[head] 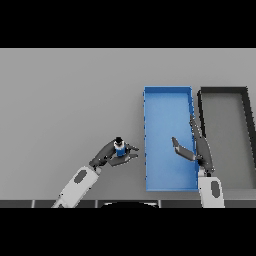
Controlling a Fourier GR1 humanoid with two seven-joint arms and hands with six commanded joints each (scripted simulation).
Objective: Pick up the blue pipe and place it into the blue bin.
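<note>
The blue pipe (pixel 120 147) is a short blue cylinder with a dark top, standing just left of the blue bin (pixel 150 100). My left hand (pixel 107 155) is wrapped round it, fingers and thumb curled against its sides. The bin is a long blue rectangular tray lying right of centre. My right hand (pixel 200 147) hovers over the bin's right side, its fingers straight and its thumb spread out to the left, holding nothing.
A dark grey bin (pixel 248 115) of the same shape lies directly right of the blue one, touching or nearly touching it. Grey table stretches to the left and behind.
</note>
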